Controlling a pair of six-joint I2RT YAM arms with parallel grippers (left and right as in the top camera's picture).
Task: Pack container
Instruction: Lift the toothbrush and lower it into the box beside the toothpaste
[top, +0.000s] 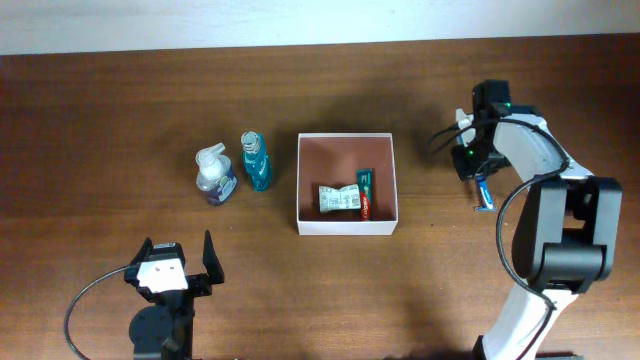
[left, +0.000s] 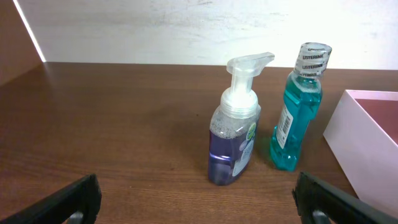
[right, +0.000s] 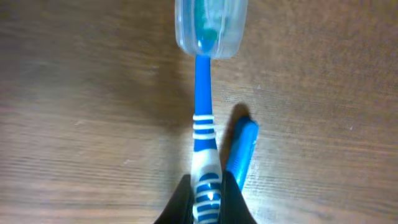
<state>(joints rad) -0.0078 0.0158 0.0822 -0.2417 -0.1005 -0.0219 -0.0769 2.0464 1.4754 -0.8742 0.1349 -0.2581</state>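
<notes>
The container (top: 347, 228) is a white-walled square box with a pinkish-brown inside, at the table's middle. A red and green toothpaste tube (top: 365, 193) and a small packet (top: 335, 198) lie in it. My right gripper (right: 208, 194) is shut on the blue and white handle of a toothbrush (right: 203, 112). The toothbrush points away from the gripper over the table, with a clear cap on its head. Overhead, the right gripper (top: 478, 180) and the toothbrush (top: 484, 194) are to the right of the container. My left gripper (top: 178, 262) stands open near the front edge, with nothing in it.
A purple foam soap bottle (left: 235, 140) and a teal mouthwash bottle (left: 297, 115) stand upright left of the container's wall (left: 367, 146), ahead of the open left gripper (left: 199, 202). A blue razor (right: 241, 152) lies beside the toothbrush handle.
</notes>
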